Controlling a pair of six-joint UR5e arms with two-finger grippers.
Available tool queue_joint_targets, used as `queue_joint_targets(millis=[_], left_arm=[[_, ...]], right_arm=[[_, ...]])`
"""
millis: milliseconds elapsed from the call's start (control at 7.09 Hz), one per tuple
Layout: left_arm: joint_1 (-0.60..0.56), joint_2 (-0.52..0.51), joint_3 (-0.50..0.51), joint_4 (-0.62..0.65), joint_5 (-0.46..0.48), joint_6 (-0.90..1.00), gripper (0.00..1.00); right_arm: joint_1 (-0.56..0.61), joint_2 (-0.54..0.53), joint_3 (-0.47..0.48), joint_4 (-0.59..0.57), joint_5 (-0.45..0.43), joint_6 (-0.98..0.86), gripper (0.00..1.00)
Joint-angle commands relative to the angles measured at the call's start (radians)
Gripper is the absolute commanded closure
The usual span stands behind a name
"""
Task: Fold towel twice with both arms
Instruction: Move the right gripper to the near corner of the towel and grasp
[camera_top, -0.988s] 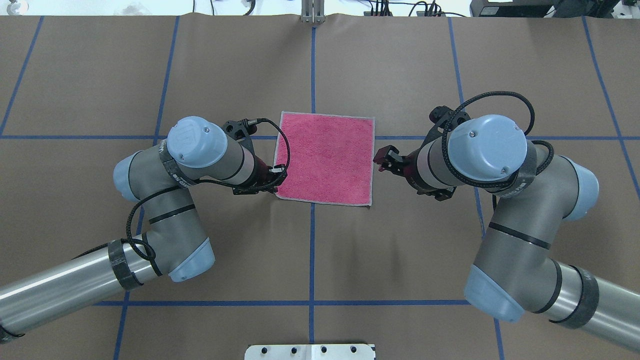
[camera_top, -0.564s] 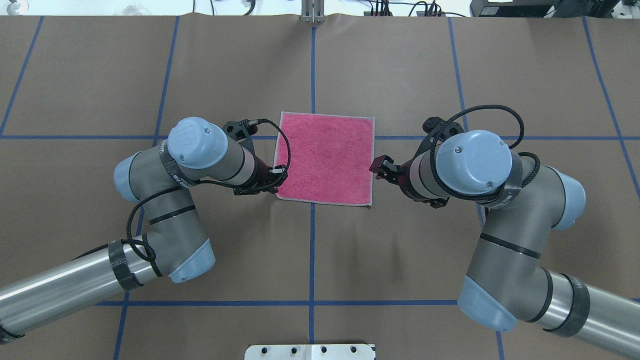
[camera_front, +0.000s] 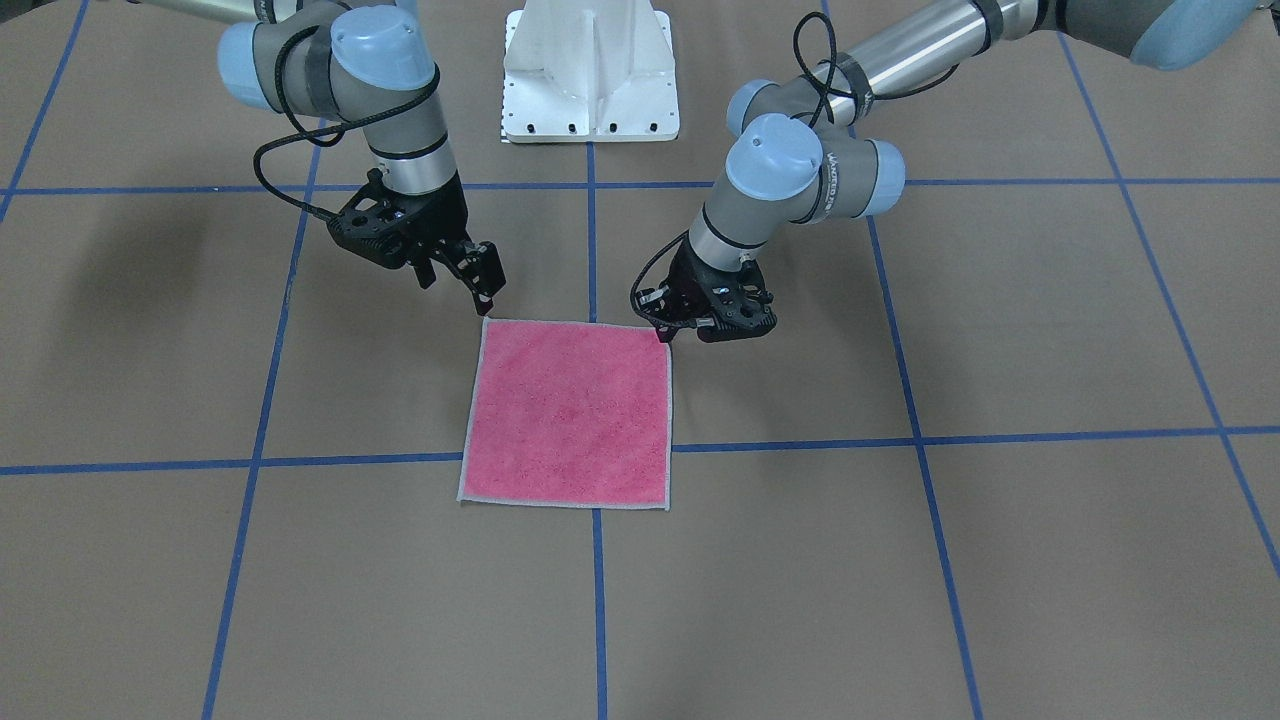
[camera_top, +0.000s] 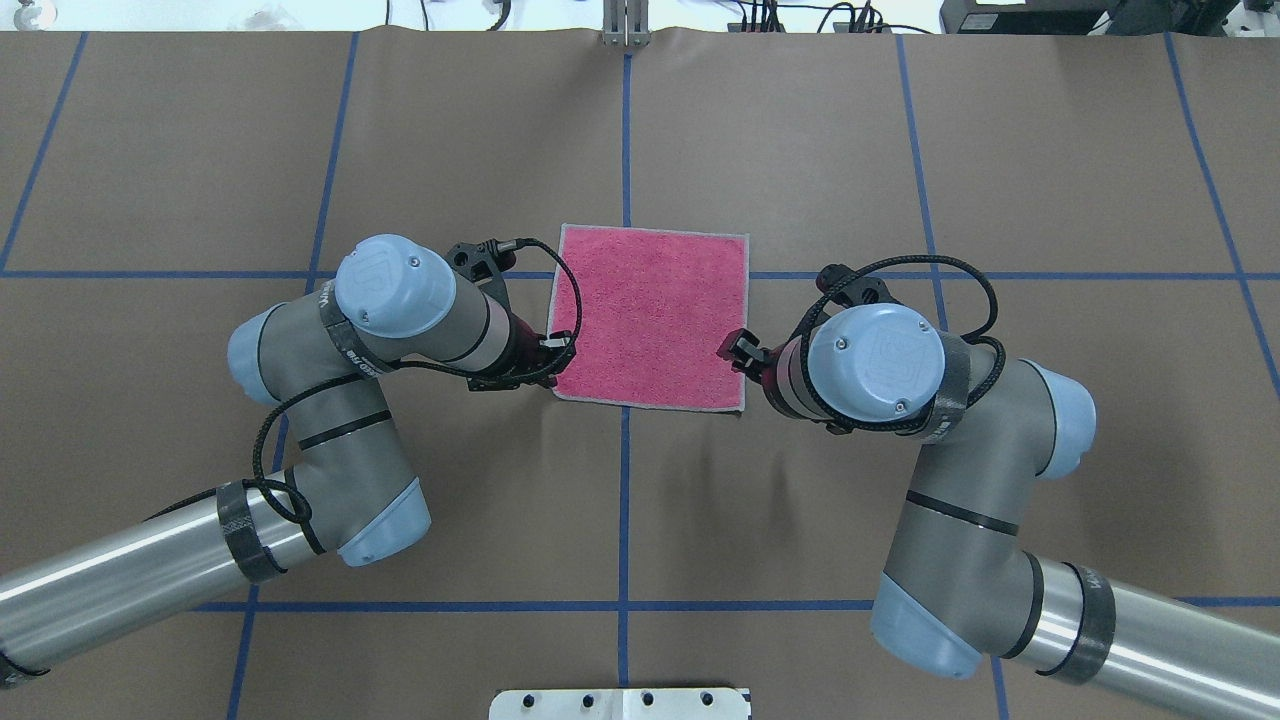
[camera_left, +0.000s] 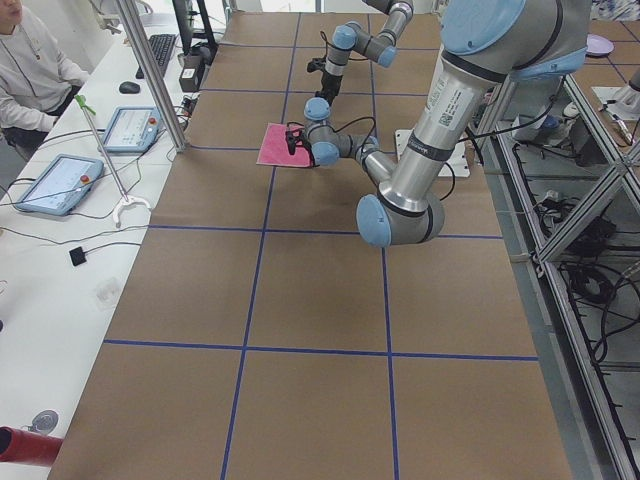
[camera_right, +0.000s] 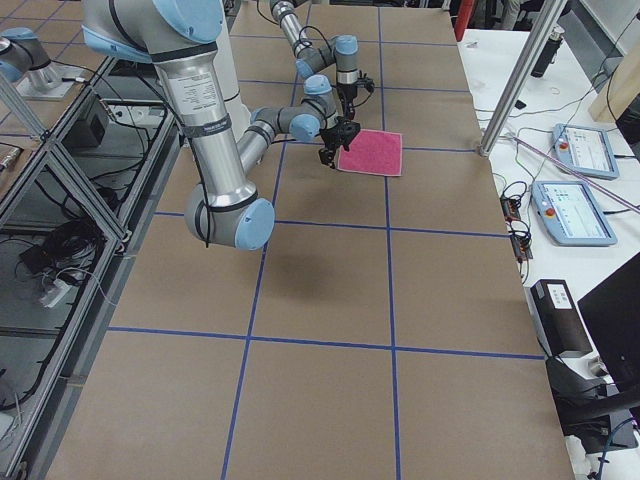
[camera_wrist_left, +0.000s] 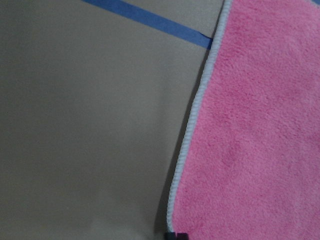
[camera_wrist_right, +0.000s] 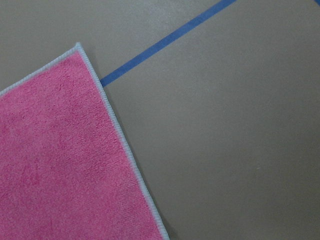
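From where I stand, the towel (camera_top: 650, 318) lies flat and pink side up in the middle of the brown table (camera_top: 800, 150), over a crossing of the blue tape lines (camera_top: 625, 500). The left gripper (camera_top: 560, 348) sits low at the corner nearest the robot on its left. Its fingers are shut, and they appear to pinch the edging. The right gripper (camera_top: 738, 352) hangs over the opposite near corner, fingers spread and holding nothing. The white pedestal (camera_front: 590, 70) stands behind the towel. Along the side bench a seated person (camera_left: 30, 70) has tablets (camera_left: 50, 183) close by.
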Motion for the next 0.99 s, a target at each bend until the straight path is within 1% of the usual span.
queue_joint_targets(millis=[0, 141, 282, 705, 846], left_arm=[[0.0, 0.0, 0.001, 0.0, 0.0, 0.0, 1.0], [0.0, 0.0, 0.002, 0.0, 0.0, 0.0, 1.0], [0.0, 0.002, 0.002, 0.0, 0.0, 0.0, 1.0], [0.0, 0.002, 0.003, 0.0, 0.0, 0.0, 1.0], [0.0, 0.002, 0.003, 0.0, 0.0, 0.0, 1.0]], right_arm=[[-0.033, 0.008, -0.097, 0.16, -0.052, 0.117, 0.17], [-0.036, 0.009, -0.127, 0.193, -0.055, 0.14, 0.25], [-0.045, 0.009, -0.138, 0.194, -0.058, 0.162, 0.3], [-0.057, 0.009, -0.133, 0.19, -0.064, 0.166, 0.3], [-0.059, 0.011, -0.133, 0.189, -0.064, 0.168, 0.41]])
